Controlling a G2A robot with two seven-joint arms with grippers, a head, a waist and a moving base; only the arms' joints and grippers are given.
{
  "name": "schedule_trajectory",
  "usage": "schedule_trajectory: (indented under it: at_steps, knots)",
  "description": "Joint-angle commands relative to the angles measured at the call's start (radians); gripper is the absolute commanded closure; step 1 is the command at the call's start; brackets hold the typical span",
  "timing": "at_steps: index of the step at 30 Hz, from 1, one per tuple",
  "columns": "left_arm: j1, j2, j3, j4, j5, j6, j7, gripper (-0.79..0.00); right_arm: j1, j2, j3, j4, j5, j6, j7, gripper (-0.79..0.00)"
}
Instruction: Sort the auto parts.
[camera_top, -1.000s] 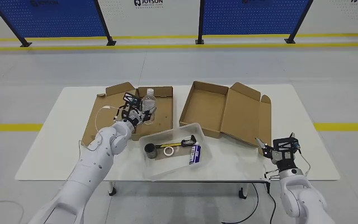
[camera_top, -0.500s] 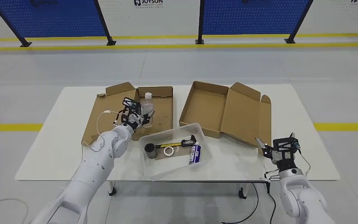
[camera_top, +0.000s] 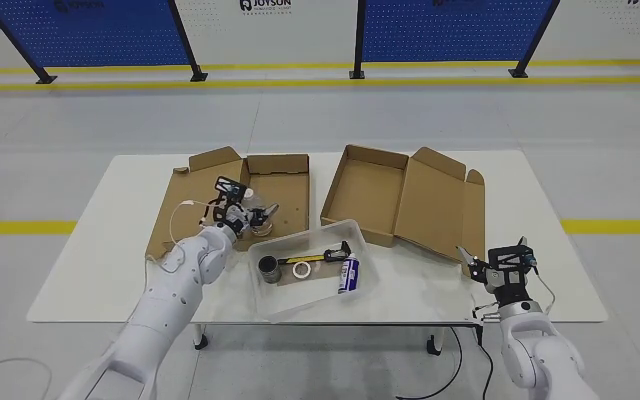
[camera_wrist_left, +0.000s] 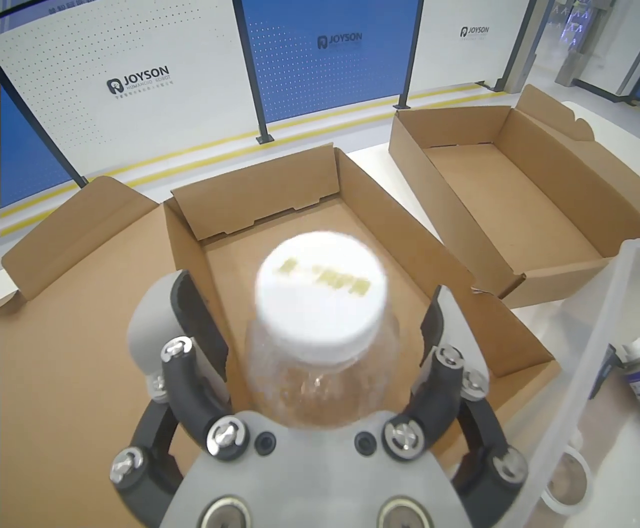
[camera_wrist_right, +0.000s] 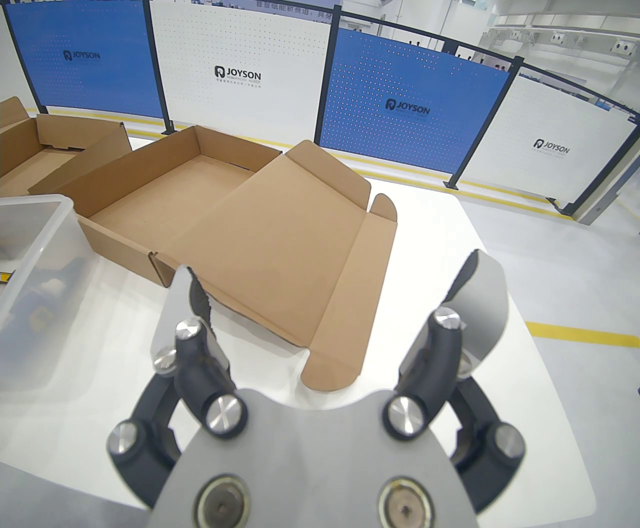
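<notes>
1. Cardboard first: you have two open boxes side by side at the back of the surface (camera_top: 110, 250), the left box (camera_top: 290, 190) and the right box (camera_top: 365, 200), each with its lid opened outward.
2. Your left tool (camera_wrist_left: 312, 290) is inside the left box, set around the clear bottle (camera_wrist_left: 320, 350), whose white cap points toward the wrist camera.
3. That tool no longer grips the bottle but only brackets it, and its plate hides the lower body.
4. You find the bottle over the left box's floor, near the wall closest to the bin (camera_top: 310, 292). You cannot tell whether its base rests on the cardboard.
5. Your right tool (camera_wrist_right: 332, 272) hangs spread wide and empty above the near right corner of the surface, just beside the right box's lid flap.
6. You see the clear plastic bin in front of the boxes, between your two arms. It holds a dark cylinder (camera_top: 269, 268), a white ring (camera_top: 301, 269), a black-and-yellow part (camera_top: 325, 255) and a blue-and-white can (camera_top: 348, 274).
</notes>
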Motion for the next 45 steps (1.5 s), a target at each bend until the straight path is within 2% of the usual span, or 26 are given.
schedule_trajectory:
  at_steps: [1,5,10,17,20,24,27,32,35,45]
  knots:
    - [0.014,0.005,-0.016,-0.029,0.003,0.003,0.003,-0.785,0.0,0.0,0.0,0.0,0.0,0.0,0.0,-0.785]
    - [0.055,0.023,-0.064,-0.128,0.032,0.04,0.01,-0.785,0.0,0.0,0.0,0.0,0.0,0.0,0.0,-0.785]
    - [0.161,0.055,-0.16,-0.35,0.05,0.075,-0.02,-0.785,0.0,0.0,0.0,0.0,0.0,0.0,0.0,-0.785]
    - [0.295,0.094,-0.278,-0.688,0.094,0.007,-0.226,-0.785,0.0,0.0,0.0,0.0,0.0,0.0,0.0,-0.785]
    - [0.328,0.103,-0.304,-0.797,0.079,-0.038,-0.332,-0.785,0.0,0.0,0.0,0.0,0.0,0.0,0.0,-0.785]
    - [0.342,0.108,-0.297,-0.901,0.069,-0.102,-0.492,-0.785,0.0,0.0,0.0,0.0,0.0,0.0,0.0,-0.785]
    - [0.337,0.106,-0.271,-0.937,0.007,-0.16,-0.544,-0.785,0.0,0.0,0.0,0.0,0.0,0.0,0.0,-0.785]
    - [0.31,0.101,-0.221,-0.913,0.014,-0.177,-0.592,-0.785,0.0,0.0,0.0,0.0,0.0,0.0,0.0,-0.785]
    - [0.299,0.093,-0.179,-0.891,-0.038,-0.213,-0.577,-0.785,0.0,0.0,0.0,0.0,0.0,0.0,0.0,-0.785]
    - [0.298,0.092,-0.176,-0.885,-0.052,-0.22,-0.573,-0.785,0.0,0.0,0.0,0.0,0.0,0.0,0.0,-0.785]
